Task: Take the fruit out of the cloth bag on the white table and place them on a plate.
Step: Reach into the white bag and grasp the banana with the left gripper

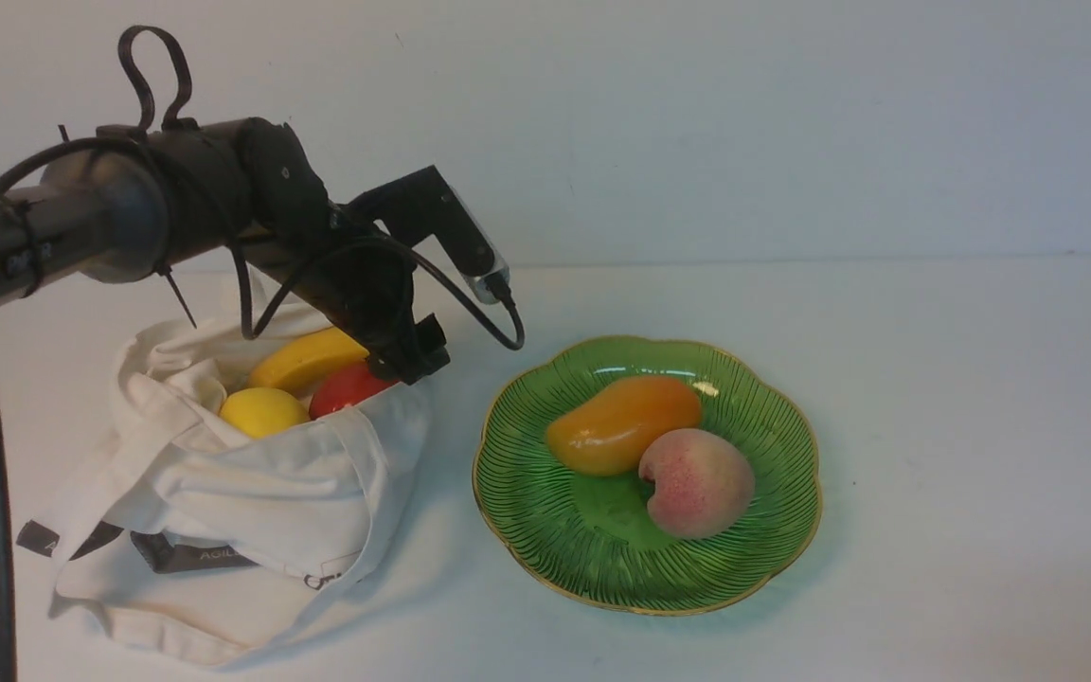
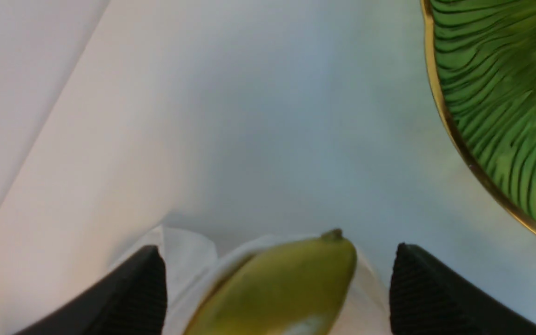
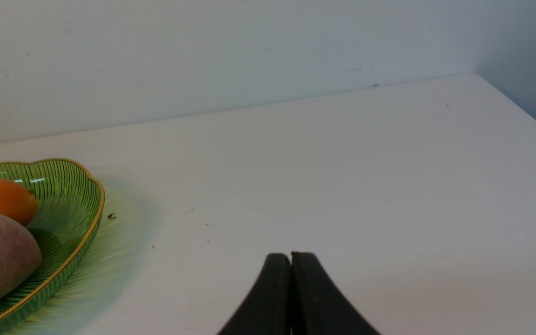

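Front view: left gripper (image 1: 405, 358) at the mouth of the cloth bag (image 1: 252, 493)
Its jaws stand wide apart either side of the banana (image 2: 277, 288), gripping nothing; lemon (image 1: 263, 411) and red fruit (image 1: 348, 388) lie in the bag near the white table (image 1: 934, 379)'s left edge, the plate (image 1: 773, 455) mid-table. Right gripper (image 3: 291, 256) is pressed together, empty, toward the far right corner

**Backdrop: white table against a plain wall**

The white table (image 1: 981, 426) fills the scene: flat, matte, with a few tiny dark specks (image 3: 447, 105) on top. The wall (image 1: 792, 123) stands right behind the table's far edge, pale grey-white with faint scuffs (image 3: 342, 72). Past the table's side edge the right wrist view shows a darker grey-blue area (image 3: 528, 56); wall or drop, can't tell. Light is soft and even, shadows on the table diffuse.
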